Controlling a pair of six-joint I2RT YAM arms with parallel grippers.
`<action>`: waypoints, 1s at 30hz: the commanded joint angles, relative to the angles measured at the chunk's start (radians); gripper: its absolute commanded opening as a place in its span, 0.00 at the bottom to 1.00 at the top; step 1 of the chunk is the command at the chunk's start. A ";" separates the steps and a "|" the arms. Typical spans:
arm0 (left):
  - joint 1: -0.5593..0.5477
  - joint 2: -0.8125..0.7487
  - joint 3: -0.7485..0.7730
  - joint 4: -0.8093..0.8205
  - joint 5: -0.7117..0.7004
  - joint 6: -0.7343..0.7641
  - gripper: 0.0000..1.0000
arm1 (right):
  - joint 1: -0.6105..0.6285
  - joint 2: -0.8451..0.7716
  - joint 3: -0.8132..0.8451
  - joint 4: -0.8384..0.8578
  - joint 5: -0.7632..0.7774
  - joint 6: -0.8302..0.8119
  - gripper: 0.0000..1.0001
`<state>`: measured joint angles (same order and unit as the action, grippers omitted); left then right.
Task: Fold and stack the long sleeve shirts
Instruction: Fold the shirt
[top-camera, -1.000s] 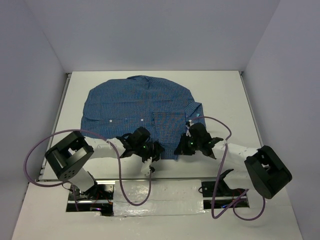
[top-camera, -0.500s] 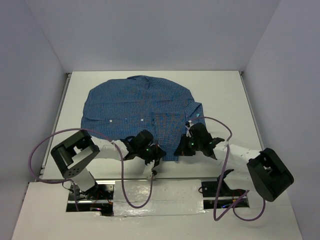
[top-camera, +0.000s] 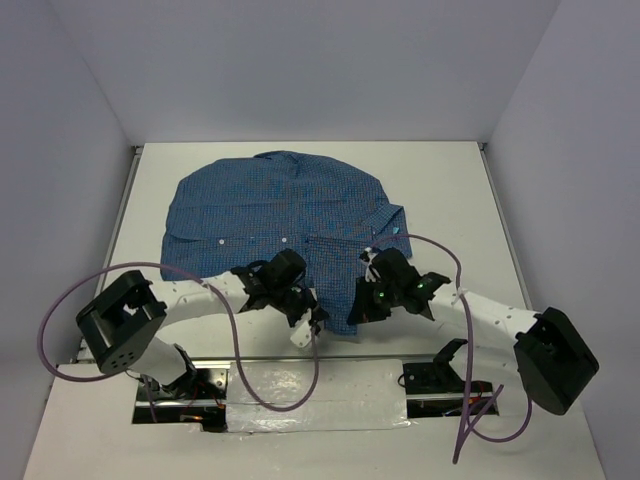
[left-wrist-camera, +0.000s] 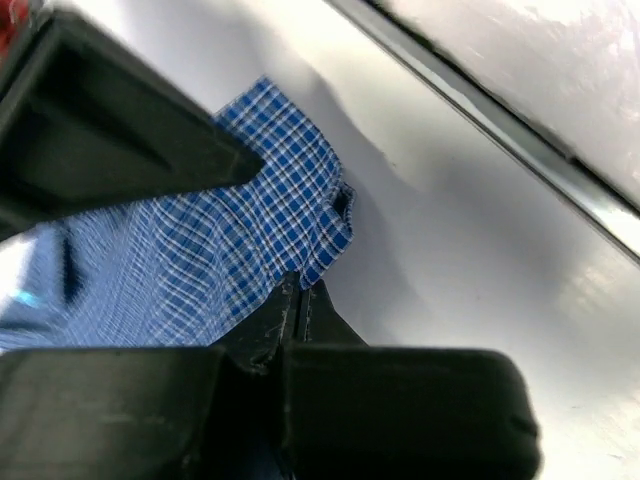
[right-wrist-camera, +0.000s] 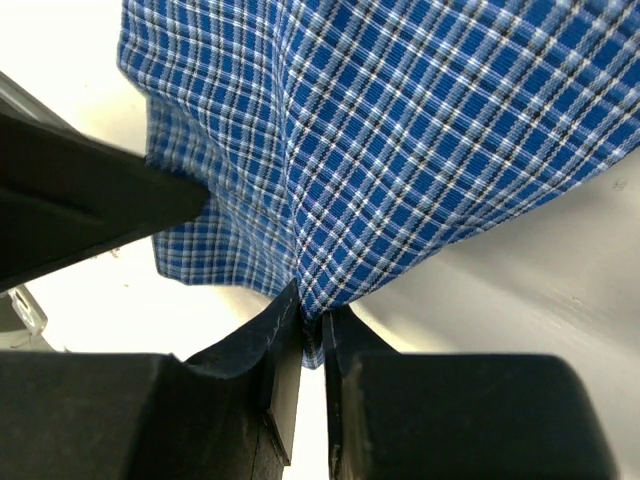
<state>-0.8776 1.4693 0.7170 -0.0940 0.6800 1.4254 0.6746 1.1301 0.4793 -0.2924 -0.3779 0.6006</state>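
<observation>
The long sleeve shirt, blue and finely checked, lies spread on the white table with its collar at the far side. Both grippers sit at its near hem, close together. My left gripper is shut, and in the left wrist view its jaws are pressed together with the hem of the shirt caught at their very tips. My right gripper is shut on the same hem. The right wrist view shows checked cloth pinched between its fingers and drawn up off the table.
The white table is boxed in by pale walls at the back and sides. A metal rail runs along the near edge, seen close by in the left wrist view. Purple cables loop beside both arm bases.
My left gripper has gone from open to shut at the hem. The left arm's base links have swung left, and both grippers have edged slightly towards the near edge.
</observation>
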 joint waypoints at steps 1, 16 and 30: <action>0.060 0.051 0.131 -0.047 0.099 -0.256 0.00 | -0.018 0.014 0.102 -0.091 -0.006 -0.053 0.19; 0.325 0.347 0.565 -0.041 0.305 -0.983 0.00 | -0.374 0.379 0.517 -0.240 -0.168 -0.197 0.31; 0.402 0.430 0.625 0.094 0.293 -1.081 0.00 | -0.445 0.493 0.616 -0.171 -0.191 -0.191 0.46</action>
<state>-0.4747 1.8992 1.2976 0.0006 0.9401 0.2584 0.2283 1.6127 1.0641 -0.4915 -0.5461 0.4042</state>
